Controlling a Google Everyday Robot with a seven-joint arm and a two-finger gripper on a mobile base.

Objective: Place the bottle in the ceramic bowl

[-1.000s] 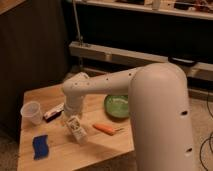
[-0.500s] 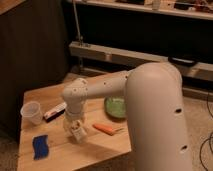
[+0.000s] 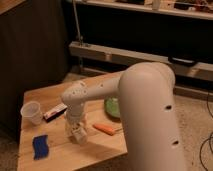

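My gripper (image 3: 77, 131) hangs from the white arm and is low over the wooden table (image 3: 60, 157), left of the orange carrot (image 3: 105, 129). A whitish shape sits at the gripper's tip; I cannot tell whether it is the bottle or part of the gripper. No bottle shows separately anywhere else. The green ceramic bowl (image 3: 112, 106) stands on the table to the right of the gripper. Its right part is hidden behind my arm.
A translucent plastic cup (image 3: 32, 112) stands at the table's left edge. A flat white-and-dark box (image 3: 55, 111) lies between the cup and the gripper. A blue object (image 3: 40, 146) lies at the front left. A metal rail and dark shelving stand behind the table.
The gripper has shifted a little to the right and towards the table's front. The arm now covers more of the green bowl.
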